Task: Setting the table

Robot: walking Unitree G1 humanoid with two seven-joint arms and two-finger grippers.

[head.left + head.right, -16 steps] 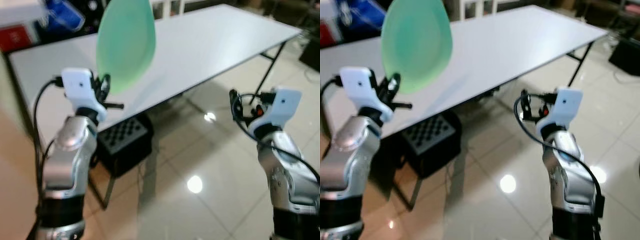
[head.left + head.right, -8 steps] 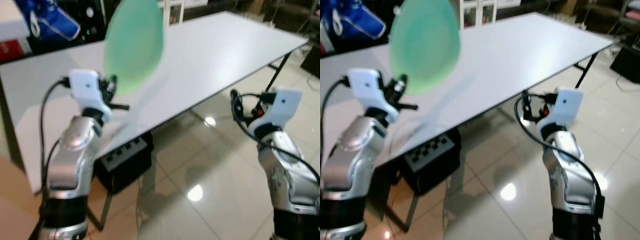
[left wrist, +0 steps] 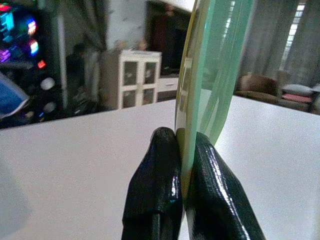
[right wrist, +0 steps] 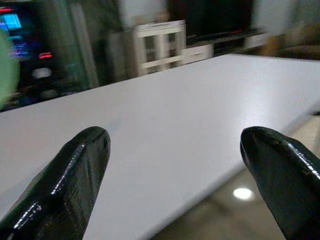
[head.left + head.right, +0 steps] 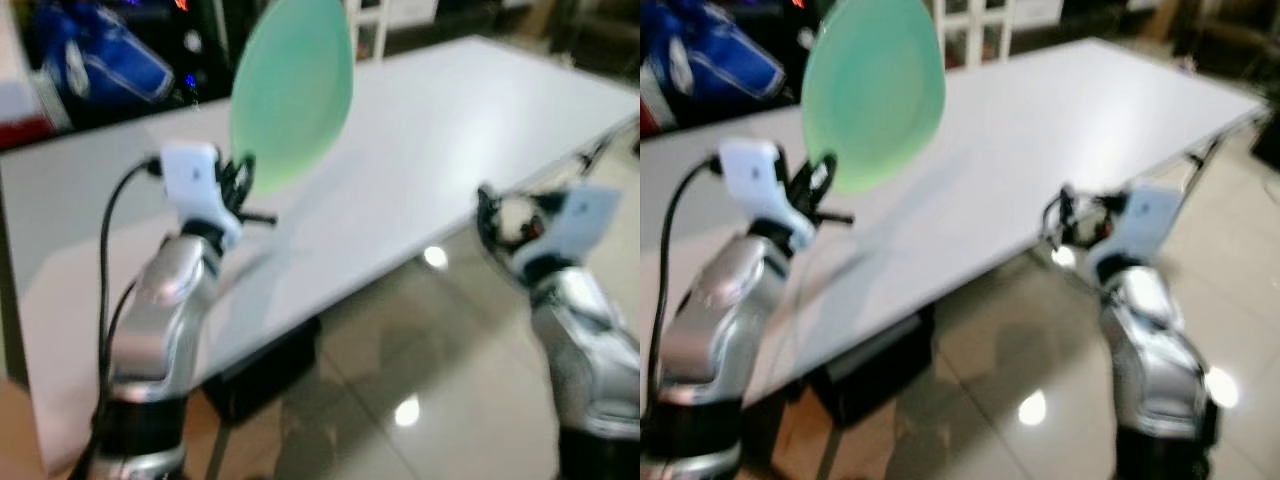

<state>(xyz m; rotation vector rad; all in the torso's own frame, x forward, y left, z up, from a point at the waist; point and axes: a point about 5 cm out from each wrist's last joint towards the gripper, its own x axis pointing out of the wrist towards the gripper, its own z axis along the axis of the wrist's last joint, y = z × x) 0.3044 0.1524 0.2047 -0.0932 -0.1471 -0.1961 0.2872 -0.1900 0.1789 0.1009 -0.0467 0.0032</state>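
In the left eye view we see our left gripper (image 5: 243,185) raised over the near edge of the long white desk (image 5: 450,120), its jaws closed on the lower rim of a pale green plate (image 5: 292,92) that stands almost upright above the desk surface. Our right gripper (image 5: 490,215) hangs just off the desk's front edge, over the glossy tiled floor (image 5: 400,370).

The right eye view shows the same scene, blurred, with a blue bag (image 5: 710,60) behind the desk.

In the left wrist view the 2 black fingers (image 3: 155,190) pinch the plate's edge from both sides.

In the right wrist view the 2 fingers (image 4: 75,175) stand wide apart, holding nothing, facing the desk top.
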